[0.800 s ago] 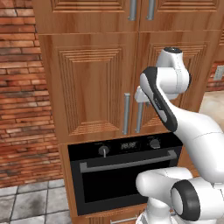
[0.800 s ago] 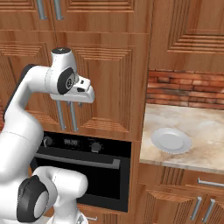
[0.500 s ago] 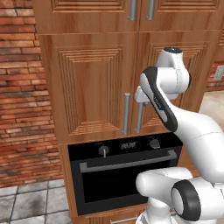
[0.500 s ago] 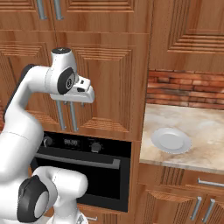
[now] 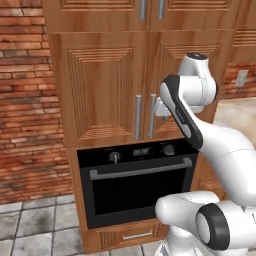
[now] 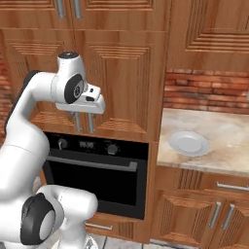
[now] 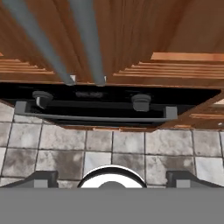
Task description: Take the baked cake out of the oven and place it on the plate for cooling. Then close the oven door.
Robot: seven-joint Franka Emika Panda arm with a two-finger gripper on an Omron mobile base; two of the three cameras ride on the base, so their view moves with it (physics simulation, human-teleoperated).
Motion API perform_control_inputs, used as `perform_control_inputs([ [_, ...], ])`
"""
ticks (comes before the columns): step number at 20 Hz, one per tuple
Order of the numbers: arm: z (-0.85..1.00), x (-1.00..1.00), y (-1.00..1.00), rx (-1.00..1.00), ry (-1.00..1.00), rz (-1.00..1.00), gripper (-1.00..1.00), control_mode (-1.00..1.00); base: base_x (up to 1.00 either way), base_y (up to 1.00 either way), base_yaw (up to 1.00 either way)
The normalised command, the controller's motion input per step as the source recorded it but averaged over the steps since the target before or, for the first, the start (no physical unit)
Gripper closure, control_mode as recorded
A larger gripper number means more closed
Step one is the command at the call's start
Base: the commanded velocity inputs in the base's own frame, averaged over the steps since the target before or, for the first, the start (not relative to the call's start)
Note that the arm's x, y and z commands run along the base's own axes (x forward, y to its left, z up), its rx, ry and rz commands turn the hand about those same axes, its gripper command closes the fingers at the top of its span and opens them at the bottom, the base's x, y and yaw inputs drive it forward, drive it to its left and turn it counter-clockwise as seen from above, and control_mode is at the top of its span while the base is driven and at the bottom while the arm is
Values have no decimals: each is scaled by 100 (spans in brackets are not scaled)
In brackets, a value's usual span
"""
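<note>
The black oven [image 5: 135, 185] [image 6: 95, 170] sits under wooden cabinets, and its oven door [image 5: 132, 195] [image 6: 95, 182] is shut, with the silver bar handle [image 5: 141, 169] [image 7: 94, 118] across its top. The cake is hidden behind the door. The white plate [image 6: 188, 143] lies bare on the stone counter to the right of the oven. My gripper [image 7: 112, 177] hangs open and holds nothing. It is raised in front of the cabinet doors above the oven and looks down on the knobs and the handle. The hand [image 6: 91, 103] [image 5: 162, 107] is well above the oven's control panel.
Two vertical silver cabinet handles [image 5: 144, 116] [image 7: 57, 39] run just behind the hand. Brick wall [image 5: 25, 100] stands left of the cabinets. The counter [image 6: 223, 146] has drawers and doors below it. Grey tiled floor [image 7: 131, 151] lies before the oven.
</note>
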Motion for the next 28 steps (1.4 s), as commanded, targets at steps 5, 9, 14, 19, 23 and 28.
perform_control_inputs([
  [5, 0, 0, 0, 0, 0, 0, -100, 100, -63, 0, 0],
  [9, 0, 0, 0, 0, 0, 0, -100, 100, -37, 0, 0],
  [14, 0, 0, 0, 0, 0, 0, -100, 100, -11, 0, 0],
  [19, 0, 0, 0, 0, 0, 0, -100, 100, -8, 0, 0],
  [23, 0, 0, 0, 0, 0, 0, -100, 100, 0, 0, 0],
  [28, 0, 0, 0, 0, 0, 0, -100, -100, 0, 0, 0],
])
